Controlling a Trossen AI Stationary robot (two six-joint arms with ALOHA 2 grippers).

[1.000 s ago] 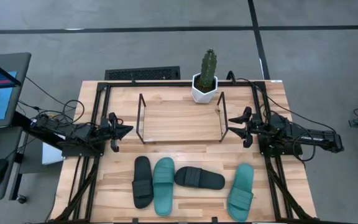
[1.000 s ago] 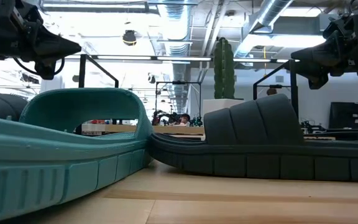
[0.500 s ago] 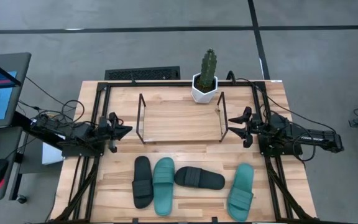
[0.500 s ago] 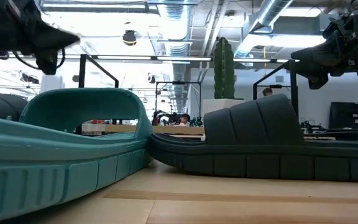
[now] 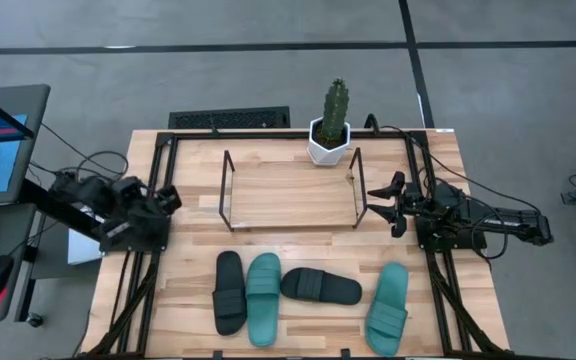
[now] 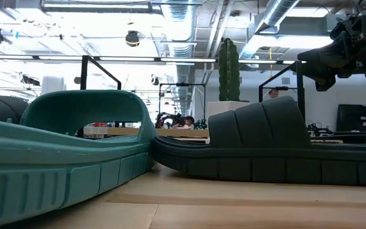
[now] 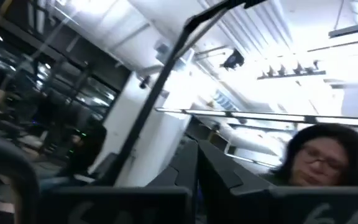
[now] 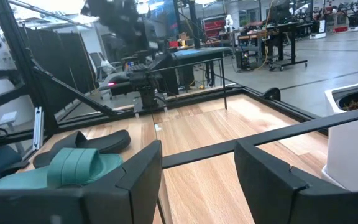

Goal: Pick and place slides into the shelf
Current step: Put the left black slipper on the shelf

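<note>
High view: four rubber slides, two black [image 5: 228,292] and two teal [image 5: 263,285], lie on the wooden table [image 5: 288,225] before the black wire shelf [image 5: 290,190]. Right gripper [image 5: 380,203] open, empty; left gripper [image 5: 165,199] closed, empty.

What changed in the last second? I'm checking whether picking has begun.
Not yet. The left gripper, shut, pulled back toward the table's left edge and out of the low view. The right gripper stayed open beside the thin black metal shelf; the four black and teal rubber slides lie unmoved.
</note>
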